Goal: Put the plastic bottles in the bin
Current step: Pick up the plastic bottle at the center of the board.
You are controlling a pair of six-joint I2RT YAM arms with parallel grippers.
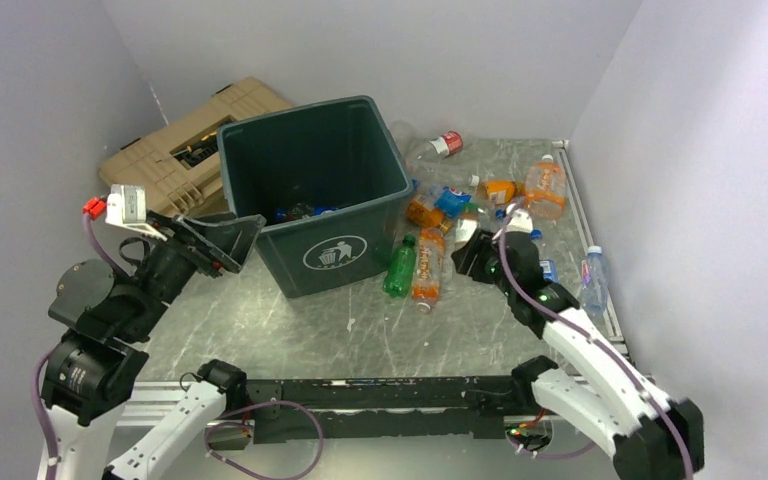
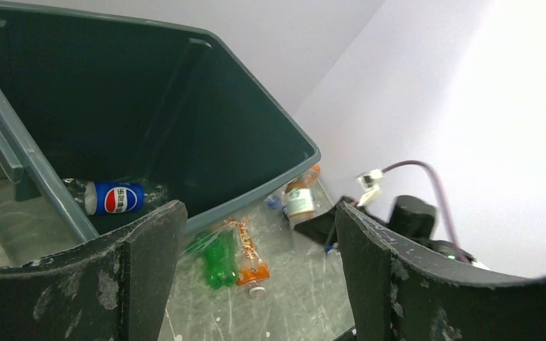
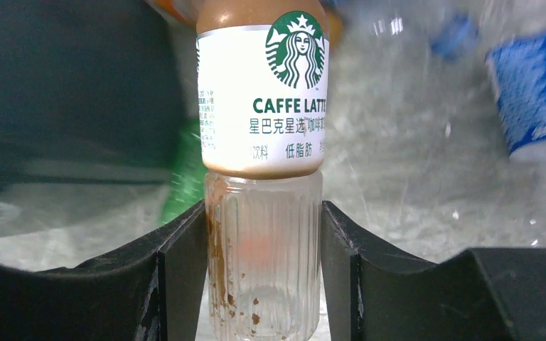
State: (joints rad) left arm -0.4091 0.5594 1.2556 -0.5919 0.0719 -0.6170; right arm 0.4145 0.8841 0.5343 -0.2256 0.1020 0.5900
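While the left gripper (image 2: 256,217) hangs empty, jaws apart, at the bin's (image 1: 355,245) near left corner, its wrist view shows a cola bottle (image 2: 114,197) already inside. Right of the bin, among loose bottles (image 1: 426,268), the right gripper (image 3: 263,220) is clamped on a latte bottle (image 3: 263,106). Only its wrist view reveals that the hold sits at the ribbed end, so the bottle could pivot or slip out when lifted.
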